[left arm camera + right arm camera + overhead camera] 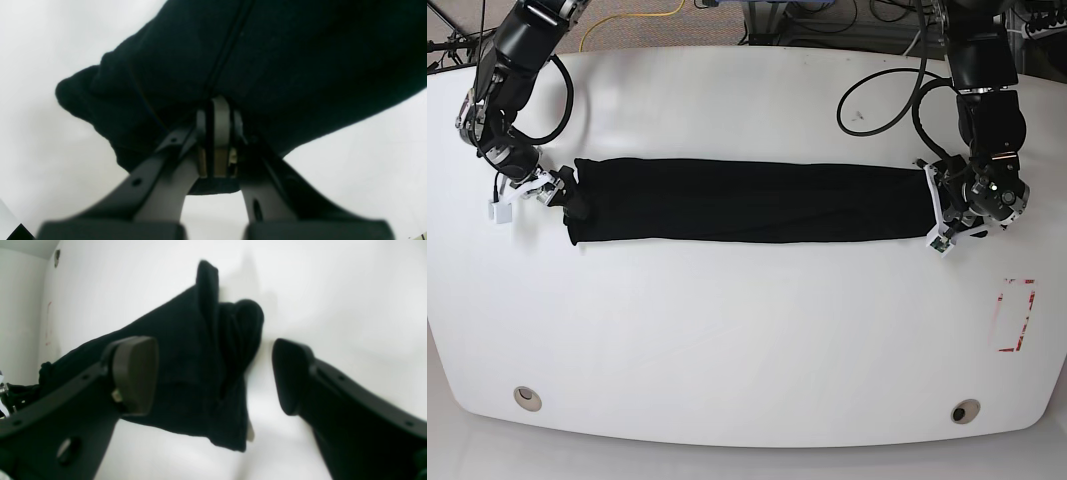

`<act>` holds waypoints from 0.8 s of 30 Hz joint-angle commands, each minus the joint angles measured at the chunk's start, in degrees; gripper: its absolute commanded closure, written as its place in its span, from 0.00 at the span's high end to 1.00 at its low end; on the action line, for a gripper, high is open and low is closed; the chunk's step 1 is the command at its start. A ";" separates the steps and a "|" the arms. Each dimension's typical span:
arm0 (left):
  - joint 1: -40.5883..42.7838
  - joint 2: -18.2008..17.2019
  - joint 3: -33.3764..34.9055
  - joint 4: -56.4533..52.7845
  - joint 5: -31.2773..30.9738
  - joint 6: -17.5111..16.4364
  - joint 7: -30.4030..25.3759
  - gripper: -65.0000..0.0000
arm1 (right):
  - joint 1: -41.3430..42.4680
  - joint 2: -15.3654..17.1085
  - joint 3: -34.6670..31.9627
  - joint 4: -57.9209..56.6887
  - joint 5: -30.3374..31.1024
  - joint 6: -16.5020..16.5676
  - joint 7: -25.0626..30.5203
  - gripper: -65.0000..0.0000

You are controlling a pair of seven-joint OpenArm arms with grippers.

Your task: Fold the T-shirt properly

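White tabletop (747,330) bearing the black T-shirt (747,200), which lies folded into a long narrow band running side to side across the middle, between the two arms. Left end effector (217,133), at the band's end on the right of the base view, is clamped tight on a bunched fold of the cloth. Right end effector (213,373), at the opposite end, stands with its jaws spread wide, one on either side of the crumpled shirt end, gripping nothing.
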 commanded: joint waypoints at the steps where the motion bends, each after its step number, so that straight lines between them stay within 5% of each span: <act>1: -1.17 -0.62 -0.13 1.11 -0.04 -0.03 -0.29 0.00 | 0.74 0.81 -0.66 0.95 0.22 0.38 0.94 0.79; 24: -1.08 -1.15 -0.13 0.94 0.05 -0.03 -0.29 0.00 | 0.74 -4.20 -3.73 1.30 -6.29 0.30 0.94 0.74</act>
